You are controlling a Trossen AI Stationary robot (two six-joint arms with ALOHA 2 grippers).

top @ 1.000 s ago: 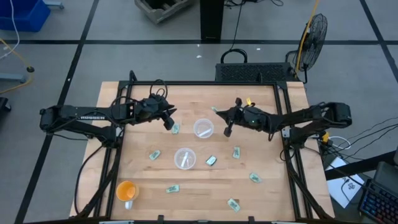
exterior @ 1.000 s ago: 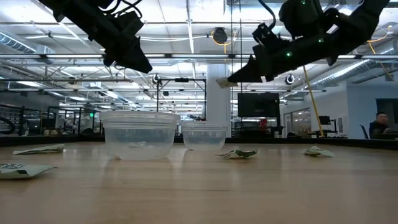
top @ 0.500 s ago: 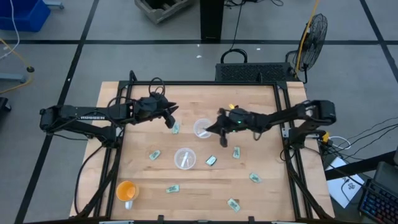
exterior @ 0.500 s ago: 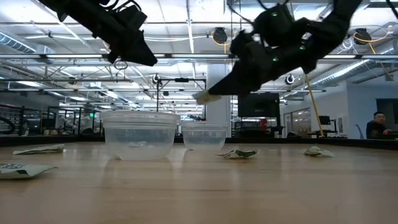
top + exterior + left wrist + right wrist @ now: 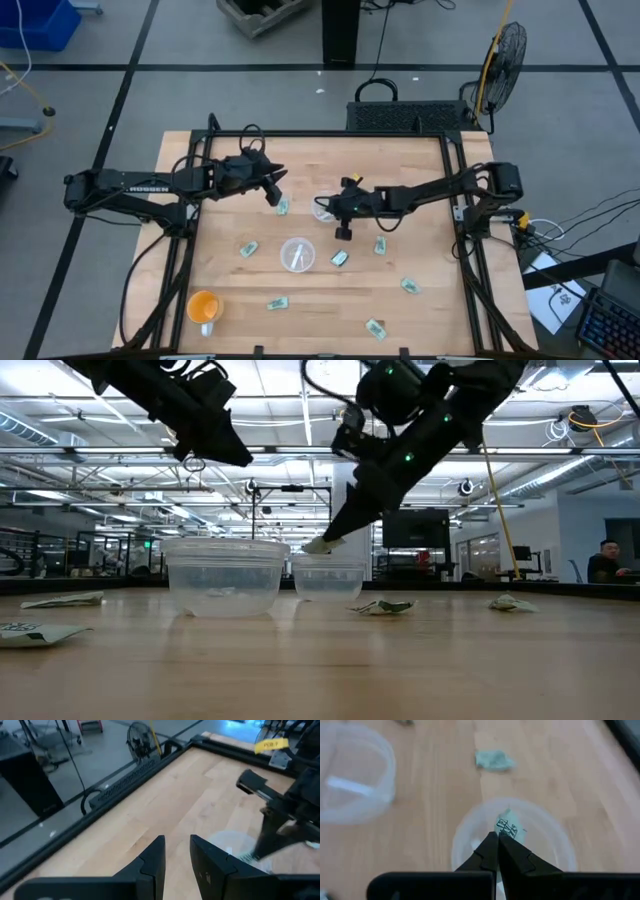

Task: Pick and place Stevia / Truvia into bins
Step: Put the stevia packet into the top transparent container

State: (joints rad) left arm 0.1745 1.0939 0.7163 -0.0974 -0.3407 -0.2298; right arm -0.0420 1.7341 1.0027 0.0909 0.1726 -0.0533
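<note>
We see the right gripper (image 5: 498,839), jaws clamped on 1 Stevia packet (image 5: 509,827), poised over the far clear cup (image 5: 465,836). Left gripper (image 5: 176,851) waits nearby, jaws apart, empty. Packets look feather-light, limp, crumple-prone paper; we judge an edge pinch safest on the tabletop (image 5: 420,250).

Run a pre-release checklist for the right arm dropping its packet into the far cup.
1. Packet pinched in right gripper: ok.
2. Packet above the far cup, inside its rim: ok.
3. Packet low enough to land inside: ok; the low view shows it at rim height.
4. Left gripper clear of that cup: ok, off to its side, holding nothing.
5. Cup upright on table: ok.
</note>
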